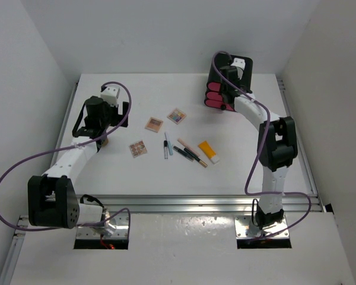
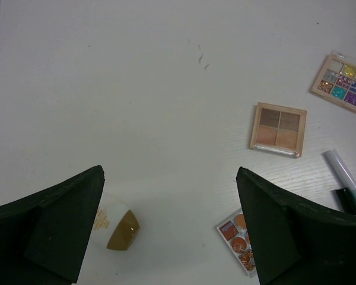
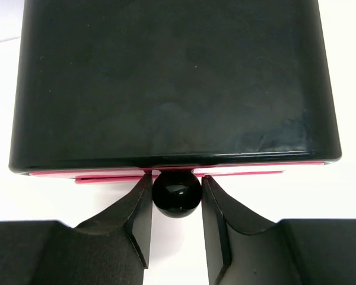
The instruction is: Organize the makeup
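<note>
The makeup lies mid-table: three square palettes (image 1: 154,123) (image 1: 177,116) (image 1: 137,148), an orange white-capped tube (image 1: 207,151), a silver-blue stick (image 1: 166,144) and black and peach sticks (image 1: 188,152). My left gripper (image 1: 116,113) is open and empty above the table at the left. Its wrist view (image 2: 169,178) shows the palettes (image 2: 278,128) (image 2: 340,81) (image 2: 237,237) to its right. My right gripper (image 1: 224,100) is at the black box with pink drawers (image 1: 222,83). Its fingers are closed round a black round drawer knob (image 3: 177,193).
A small clear bottle with a brown cap (image 2: 115,228) lies by my left finger; it also shows in the top view (image 1: 104,142). The silver-blue stick (image 2: 347,175) lies at the right edge of the left wrist view. White walls enclose the table.
</note>
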Controlling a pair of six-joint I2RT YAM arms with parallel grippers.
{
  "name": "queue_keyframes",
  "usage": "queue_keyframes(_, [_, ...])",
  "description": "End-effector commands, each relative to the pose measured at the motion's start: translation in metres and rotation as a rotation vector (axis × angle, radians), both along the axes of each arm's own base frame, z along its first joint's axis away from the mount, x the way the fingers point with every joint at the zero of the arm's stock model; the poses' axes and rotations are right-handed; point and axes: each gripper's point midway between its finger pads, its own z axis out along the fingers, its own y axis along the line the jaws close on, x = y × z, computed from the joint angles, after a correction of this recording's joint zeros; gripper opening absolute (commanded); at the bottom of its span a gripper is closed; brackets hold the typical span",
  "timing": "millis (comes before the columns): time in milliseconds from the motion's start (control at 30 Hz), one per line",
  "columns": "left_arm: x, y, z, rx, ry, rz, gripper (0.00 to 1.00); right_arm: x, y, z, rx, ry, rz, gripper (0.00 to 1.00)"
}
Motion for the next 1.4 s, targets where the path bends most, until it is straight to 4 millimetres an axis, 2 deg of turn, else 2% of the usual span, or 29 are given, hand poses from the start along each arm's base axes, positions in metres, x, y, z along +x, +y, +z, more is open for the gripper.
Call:
queue_keyframes(0, [-0.002,-0.005,0.013,-0.024,-0.037,-0.010,1.00,0.007,-0.002,0.015,-0.028,-0.059,-0.023,0.06])
queue_keyframes(67, [-0.002,-0.007,0.013,-0.028,-0.037,-0.018,1.00,0.000,0.001,0.012,-0.032,-0.051,-0.012,0.00])
queue_keyframes(200, [-0.002,-0.007,0.013,-0.028,-0.037,-0.018,1.00,-0.021,0.023,0.008,-0.050,-0.034,0.047,0.00])
queue_keyframes(233, [-0.002,-0.007,0.009,-0.027,-0.028,-0.018,1.00,-0.035,0.023,0.005,-0.055,-0.021,0.056,0.00])
queue_keyframes(267, [-0.003,-0.007,0.005,-0.027,-0.019,-0.018,1.00,-0.040,0.024,0.005,-0.044,-0.028,0.047,0.00])
queue_keyframes(300, [-0.003,-0.007,0.005,-0.027,-0.019,-0.018,1.00,-0.049,0.037,0.013,-0.035,-0.043,0.072,0.00])
queue_keyframes(333, [-0.003,-0.005,0.005,-0.023,-0.019,-0.008,1.00,-0.066,0.035,0.000,-0.043,-0.013,0.080,0.00])
queue_keyframes(367, [-0.004,-0.005,0.001,-0.022,-0.010,-0.008,1.00,-0.071,0.038,-0.001,-0.036,-0.016,0.081,0.00])
queue_keyframes(400, [-0.005,-0.005,0.001,-0.022,-0.010,-0.008,1.00,-0.080,0.047,0.006,-0.027,-0.032,0.101,0.00])
queue_keyframes(433, [-0.005,-0.005,0.001,-0.031,-0.009,-0.005,1.00,-0.096,0.044,-0.015,-0.047,0.014,0.103,0.00])
queue_keyframes(467, [-0.006,-0.005,-0.004,-0.030,0.002,-0.004,1.00,-0.102,0.046,-0.003,-0.029,-0.015,0.097,0.00])
queue_keyframes(533, [-0.006,-0.005,-0.004,-0.030,0.002,-0.004,1.00,-0.117,0.044,-0.019,-0.042,0.022,0.104,0.02])
queue_keyframes(567, [-0.009,-0.005,-0.014,-0.028,0.029,-0.004,1.00,-0.119,0.043,-0.013,-0.033,0.011,0.107,0.20])
queue_keyframes(633, [-0.009,-0.003,-0.014,-0.025,0.029,0.004,1.00,-0.121,0.049,-0.014,-0.041,0.027,0.170,0.43])
queue_keyframes(667, [-0.008,0.000,-0.014,-0.018,0.028,0.020,1.00,-0.122,0.051,-0.010,-0.041,0.025,0.188,0.62])
queue_keyframes(700, [-0.010,0.001,-0.016,-0.014,0.037,0.029,1.00,-0.121,0.065,-0.006,-0.006,0.030,0.260,0.70])
queue_keyframes(767, [-0.011,0.004,-0.018,-0.030,0.047,0.061,1.00,-0.131,0.077,-0.007,-0.009,0.082,0.373,0.87])
queue_keyframes(800, [-0.013,0.007,-0.021,-0.023,0.060,0.073,1.00,-0.134,0.080,-0.002,-0.004,0.088,0.404,0.88])
queue_keyframes(833, [-0.015,0.006,-0.024,-0.034,0.074,0.079,1.00,-0.147,0.094,-0.006,0.016,0.133,0.508,0.88])
queue_keyframes(967, [-0.016,0.006,-0.030,-0.041,0.095,0.084,1.00,-0.192,0.101,-0.029,0.022,0.303,0.694,0.85])
queue_keyframes(1000, [-0.016,0.006,-0.030,-0.041,0.095,0.084,1.00,-0.206,0.096,-0.041,-0.006,0.355,0.730,0.80])
queue_keyframes(1067, [-0.016,0.008,-0.030,-0.037,0.094,0.092,1.00,-0.220,0.101,-0.054,0.016,0.410,0.785,0.73])
queue_keyframes(1100, [-0.015,0.010,-0.033,-0.030,0.102,0.105,1.00,-0.228,0.097,-0.065,0.005,0.466,0.798,0.59])
queue_keyframes(1167, [-0.017,0.014,-0.035,-0.019,0.111,0.127,1.00,-0.232,0.096,-0.077,-0.006,0.520,0.816,0.48])
queue_keyframes(1200, [-0.017,0.020,-0.035,-0.015,0.109,0.160,1.00,-0.233,0.097,-0.084,-0.008,0.549,0.841,0.48])
queue_keyframes(1233, [-0.017,0.022,-0.032,-0.019,0.108,0.178,1.00,-0.228,0.106,-0.082,0.009,0.551,0.871,0.51])
queue_keyframes(1267, [-0.019,0.024,-0.035,-0.012,0.119,0.189,1.00,-0.236,0.106,-0.086,0.020,0.599,0.896,0.55])
queue_keyframes(1300, [-0.019,0.025,-0.034,-0.008,0.119,0.197,1.00,-0.240,0.107,-0.099,0.027,0.650,0.902,0.60])
queue_keyframes(1367, [-0.022,0.026,-0.038,-0.005,0.138,0.198,1.00,-0.241,0.110,-0.097,0.046,0.679,0.910,0.63])
